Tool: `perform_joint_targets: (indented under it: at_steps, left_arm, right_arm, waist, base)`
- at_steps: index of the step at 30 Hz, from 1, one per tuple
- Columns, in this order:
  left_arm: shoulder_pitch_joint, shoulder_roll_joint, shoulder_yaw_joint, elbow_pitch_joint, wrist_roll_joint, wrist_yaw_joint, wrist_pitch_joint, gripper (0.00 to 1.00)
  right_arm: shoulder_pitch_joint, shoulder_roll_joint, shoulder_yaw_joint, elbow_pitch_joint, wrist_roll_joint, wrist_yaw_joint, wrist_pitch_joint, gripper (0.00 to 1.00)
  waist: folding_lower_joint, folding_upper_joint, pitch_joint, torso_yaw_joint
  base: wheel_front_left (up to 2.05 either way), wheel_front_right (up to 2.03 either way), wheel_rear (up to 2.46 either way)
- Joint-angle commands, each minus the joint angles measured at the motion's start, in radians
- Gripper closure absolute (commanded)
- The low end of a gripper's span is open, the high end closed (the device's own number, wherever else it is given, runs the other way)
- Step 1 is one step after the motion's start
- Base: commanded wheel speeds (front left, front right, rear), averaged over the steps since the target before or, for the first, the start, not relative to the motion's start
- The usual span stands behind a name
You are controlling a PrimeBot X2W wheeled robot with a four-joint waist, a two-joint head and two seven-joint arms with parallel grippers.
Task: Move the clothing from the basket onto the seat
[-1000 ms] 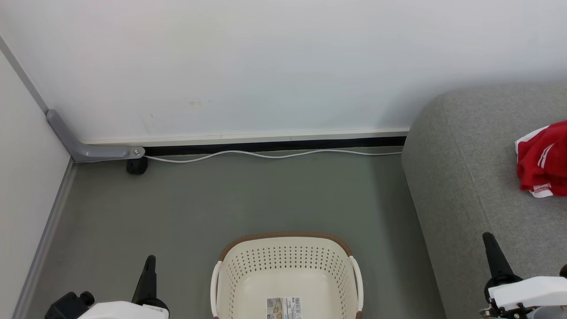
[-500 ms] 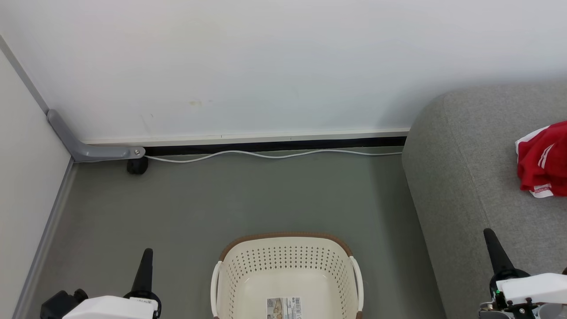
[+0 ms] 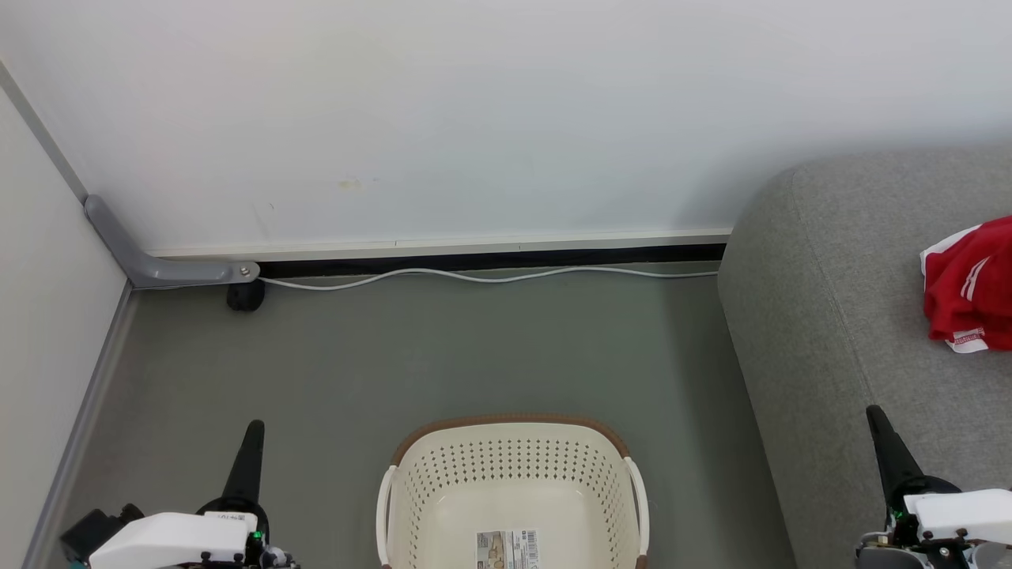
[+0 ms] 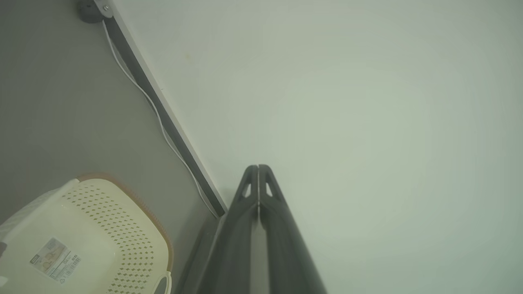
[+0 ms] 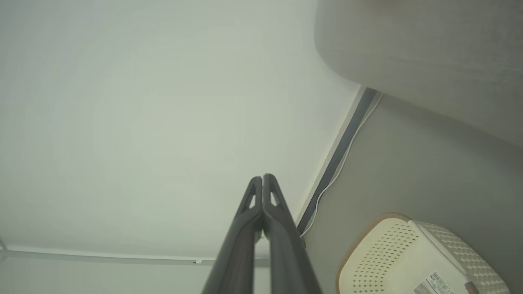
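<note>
The cream perforated basket (image 3: 514, 482) stands on the floor at bottom centre, with only a label sticker (image 3: 507, 549) on its bottom. Red clothing (image 3: 968, 286) with white stripes lies on the grey seat (image 3: 838, 316) at the right edge. My left gripper (image 3: 253, 429) points up at the lower left, shut with nothing in it, beside the basket. My right gripper (image 3: 874, 415) is shut with nothing in it over the seat's near edge. In the left wrist view the shut fingers (image 4: 258, 168) point at the wall, with the basket (image 4: 102, 228) at lower left. The right wrist view shows the shut fingers (image 5: 262, 178), the basket (image 5: 392, 257) and the seat (image 5: 429, 53).
A white wall (image 3: 474, 118) runs across the back with a dark baseboard gap and a white cable (image 3: 474, 276) along the floor. A grey bracket (image 3: 158, 269) and black foot (image 3: 243, 296) sit in the left corner. Grey floor (image 3: 435, 356) lies between wall and basket.
Both grippers have drifted slightly: the left one higher and to the left, the right one a little up. Basket and clothing have not moved.
</note>
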Motion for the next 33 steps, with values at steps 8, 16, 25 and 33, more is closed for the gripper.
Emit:
perform_joint_targets:
  at_steps: [8, 16, 25, 33]
  left_arm:
    - [-0.071, 0.016, 0.051, -0.02, -0.106, -0.031, 0.029, 1.0]
    - [-0.087, 0.016, 0.069, -0.017, -0.19, -0.051, 0.053, 1.0]
    - [-0.095, 0.014, 0.08, -0.016, -0.229, -0.06, 0.066, 1.0]
    - [-0.095, 0.012, 0.082, -0.015, -0.227, -0.06, 0.068, 1.0]
  right_arm:
    - [-0.049, 0.006, -0.01, -0.043, 0.093, 0.001, 0.033, 1.0]
    - [-0.053, 0.02, -0.029, -0.049, 0.168, 0.002, 0.056, 1.0]
    - [-0.054, 0.027, -0.038, -0.052, 0.203, 0.002, 0.068, 1.0]
    - [-0.054, 0.028, -0.039, -0.052, 0.203, 0.002, 0.068, 1.0]
  waist:
    - [0.0, 0.0, 0.0, 0.001]
    - [0.0, 0.0, 0.0, 0.001]
    - [0.0, 0.0, 0.0, 0.001]
    - [0.0, 0.0, 0.0, 0.001]
  base:
    - [0.0, 0.0, 0.0]
    - [0.0, 0.0, 0.0]
    - [0.0, 0.0, 0.0]
    - [0.0, 0.0, 0.0]
